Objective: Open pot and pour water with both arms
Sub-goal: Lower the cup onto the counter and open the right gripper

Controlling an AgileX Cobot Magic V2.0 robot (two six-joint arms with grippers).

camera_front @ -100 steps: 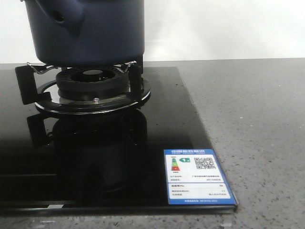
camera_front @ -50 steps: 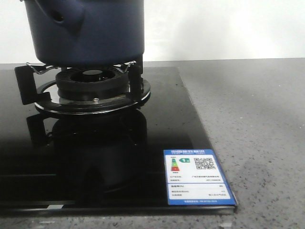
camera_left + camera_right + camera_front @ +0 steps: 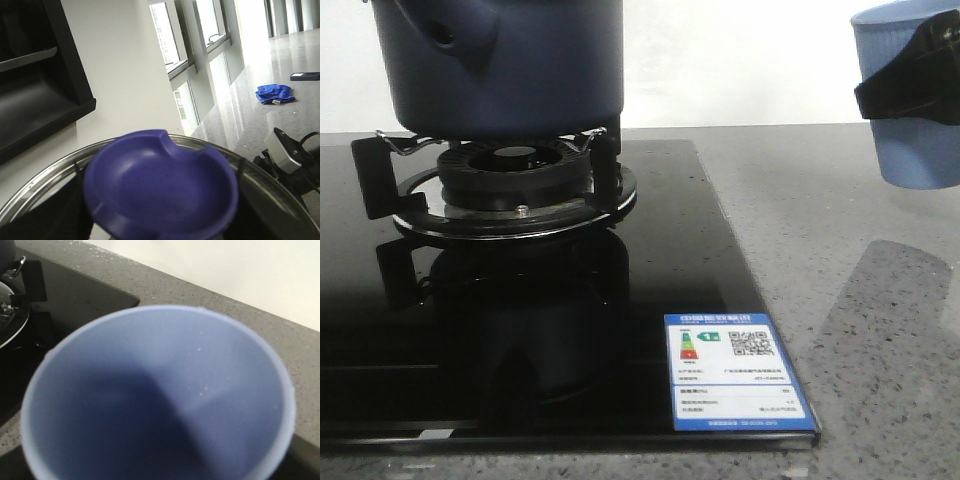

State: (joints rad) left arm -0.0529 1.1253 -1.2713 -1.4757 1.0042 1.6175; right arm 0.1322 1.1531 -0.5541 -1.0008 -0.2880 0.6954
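The dark navy pot (image 3: 500,70) stands on the gas burner at the far left, its top cut off by the front view. My left gripper (image 3: 159,220) is shut on the lid's purple-blue knob (image 3: 160,185). It holds the steel-rimmed glass lid (image 3: 45,172) up and tilted, and its dark fingers show blurred on both sides of the knob. My right gripper (image 3: 920,75) is shut on the pale blue cup (image 3: 910,140), held in the air at the far right above the counter. The cup's inside (image 3: 160,395) fills the right wrist view, and I cannot see water in it.
The burner (image 3: 515,180) sits on a black glass hob (image 3: 650,290) with an energy label (image 3: 735,370) at its near right corner. Grey stone counter (image 3: 850,300) lies to the right. A blue cloth (image 3: 274,94) and a dark flat object (image 3: 305,76) lie far off.
The pale blue cup, held by my right gripper, has come into the front view from the right. The pot has not moved.
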